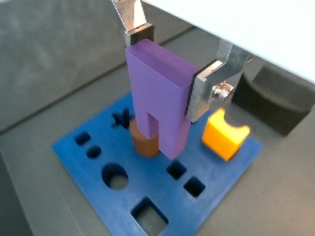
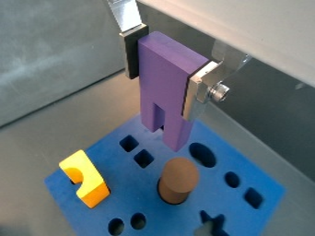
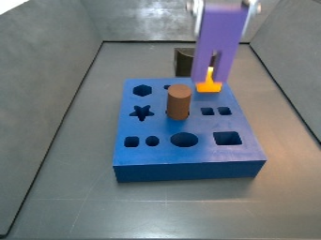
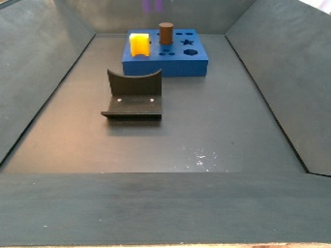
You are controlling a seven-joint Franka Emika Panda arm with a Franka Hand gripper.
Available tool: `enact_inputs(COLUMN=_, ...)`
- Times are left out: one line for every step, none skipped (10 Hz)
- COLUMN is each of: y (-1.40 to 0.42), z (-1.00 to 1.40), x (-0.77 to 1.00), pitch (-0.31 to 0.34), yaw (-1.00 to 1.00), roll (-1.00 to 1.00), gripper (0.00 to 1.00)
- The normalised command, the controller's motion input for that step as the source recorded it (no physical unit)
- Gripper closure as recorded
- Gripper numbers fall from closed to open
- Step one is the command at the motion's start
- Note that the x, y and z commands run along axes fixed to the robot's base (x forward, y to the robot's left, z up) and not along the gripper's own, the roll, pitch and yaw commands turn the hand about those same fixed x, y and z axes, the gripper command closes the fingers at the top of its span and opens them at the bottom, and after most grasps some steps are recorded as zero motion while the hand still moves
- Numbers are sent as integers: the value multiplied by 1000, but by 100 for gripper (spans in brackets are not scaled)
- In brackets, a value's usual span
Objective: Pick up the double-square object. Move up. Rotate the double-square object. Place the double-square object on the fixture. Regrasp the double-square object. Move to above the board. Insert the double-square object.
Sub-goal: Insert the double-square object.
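My gripper [image 1: 172, 64] is shut on the double-square object [image 1: 160, 101], a tall purple block with a slot in its lower end. Both wrist views show the silver fingers [image 2: 201, 88] clamping its upper part. The purple block [image 3: 223, 37] hangs upright above the board [image 3: 189, 167], a thick blue slab with shaped holes, over its right part. Its lower end is clear of the board [image 2: 135, 189]. The fixture [image 4: 134, 95], a dark bracket, stands on the floor apart from the board [image 4: 195, 66] with nothing on it.
A brown cylinder [image 3: 178, 101] stands in a hole near the board's middle. A yellow block [image 3: 208, 80] sits in the board's far right corner, beyond and well below the purple block. Grey walls enclose the floor on all sides.
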Motion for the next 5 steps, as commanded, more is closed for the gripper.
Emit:
enact_inputs(y=149, z=-431, x=803, pitch=4, yaw=263, roll=79, gripper=100)
enact_inputs(y=0, z=-254, x=643, pitch=29, yaw=354, roll=291, gripper=100)
enact_inputs(y=-29, z=-557, x=437, pitch=36, yaw=271, roll=316, gripper=100)
enact_inputs(y=-54, z=-589, x=389, pitch=16, yaw=231, roll=263, gripper=100)
enact_inputs(y=-143, z=-663, x=500, pitch=16, yaw=209, roll=224, gripper=100)
